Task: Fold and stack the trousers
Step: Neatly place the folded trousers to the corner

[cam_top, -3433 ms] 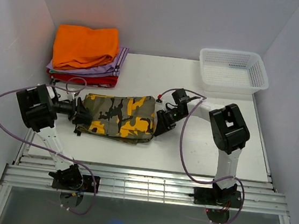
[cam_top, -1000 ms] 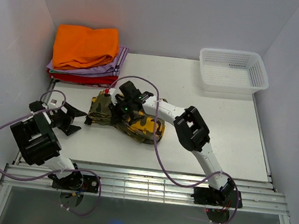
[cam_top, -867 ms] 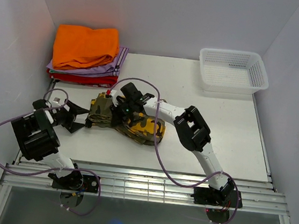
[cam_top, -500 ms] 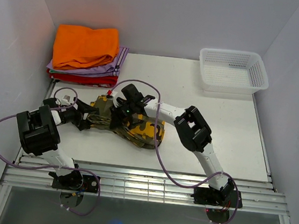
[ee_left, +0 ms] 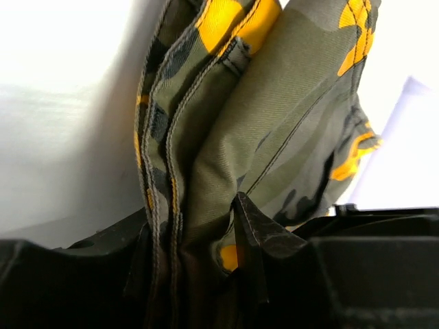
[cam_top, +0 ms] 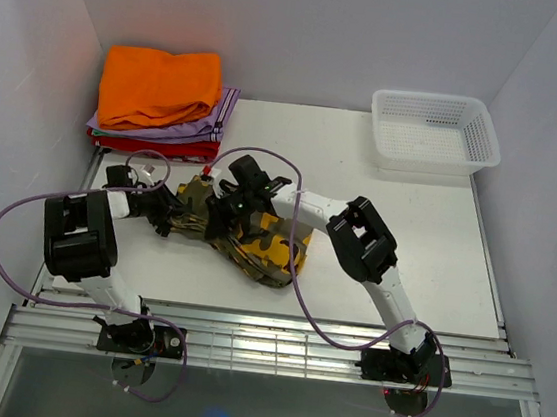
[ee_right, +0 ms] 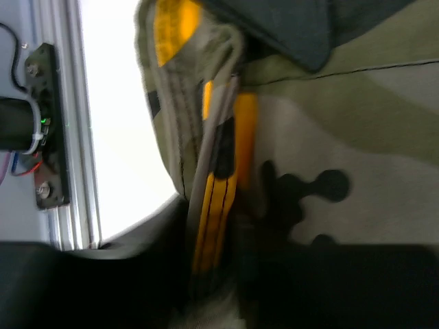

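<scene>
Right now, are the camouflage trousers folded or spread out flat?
Folded: the trousers form a compact bundle, and the left wrist view shows several stacked layer edges.

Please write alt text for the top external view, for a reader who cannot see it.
Seen from above, the left gripper and the right gripper meet at the left end of the folded camouflage trousers on a white table. A stack of folded clothes, orange on top, lies far left; a white basket stands far right.
</scene>
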You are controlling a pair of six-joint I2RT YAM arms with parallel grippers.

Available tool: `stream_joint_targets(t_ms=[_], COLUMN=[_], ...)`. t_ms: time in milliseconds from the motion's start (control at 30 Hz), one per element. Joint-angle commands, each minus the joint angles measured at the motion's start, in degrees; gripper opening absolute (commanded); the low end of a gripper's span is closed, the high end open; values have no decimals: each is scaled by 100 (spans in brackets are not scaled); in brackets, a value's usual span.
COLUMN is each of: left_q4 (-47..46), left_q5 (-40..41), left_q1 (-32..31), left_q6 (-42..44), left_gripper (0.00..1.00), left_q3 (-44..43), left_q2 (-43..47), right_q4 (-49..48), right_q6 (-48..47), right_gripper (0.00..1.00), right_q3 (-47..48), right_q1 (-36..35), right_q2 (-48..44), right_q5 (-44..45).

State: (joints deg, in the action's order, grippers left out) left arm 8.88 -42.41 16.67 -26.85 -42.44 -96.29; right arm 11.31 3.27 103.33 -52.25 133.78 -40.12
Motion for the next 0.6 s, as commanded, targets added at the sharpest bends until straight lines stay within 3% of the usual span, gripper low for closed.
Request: stream_joint_targets(t_ms=[0, 33, 133, 333, 433, 500, 567], left_q4=[552, 596, 632, 430, 421, 412, 377], left_q5=[1033, 1086, 1174, 1148, 1227, 1270, 1288], left_q1=[-155, -146, -155, -234, -322, -374, -445], left_q6=[847, 918, 1059, 1041, 1077, 1120, 1138], left_gripper=[0, 0, 0, 0, 0, 0, 0], left_q3=[-291, -326, -327, -90, -63, -37, -10], left_q2=[-100, -83, 144, 620, 699, 787, 875], right_q4=[186, 205, 205, 687, 566, 364, 240], right_q6=[95, 217, 315, 262, 674, 1024, 1246], right_gripper=[44, 61, 77, 82, 83, 91, 93], right_q3=[-242, -695, -1602, -3861, -4925, -5391, -5463], right_q1=[214, 485, 1154, 2350, 2754, 3000, 3115], right_q2=[-834, -1184, -2140, -3794, -4182, -4272, -4158], right_q5=[-461, -497, -611, -199, 275, 468, 278])
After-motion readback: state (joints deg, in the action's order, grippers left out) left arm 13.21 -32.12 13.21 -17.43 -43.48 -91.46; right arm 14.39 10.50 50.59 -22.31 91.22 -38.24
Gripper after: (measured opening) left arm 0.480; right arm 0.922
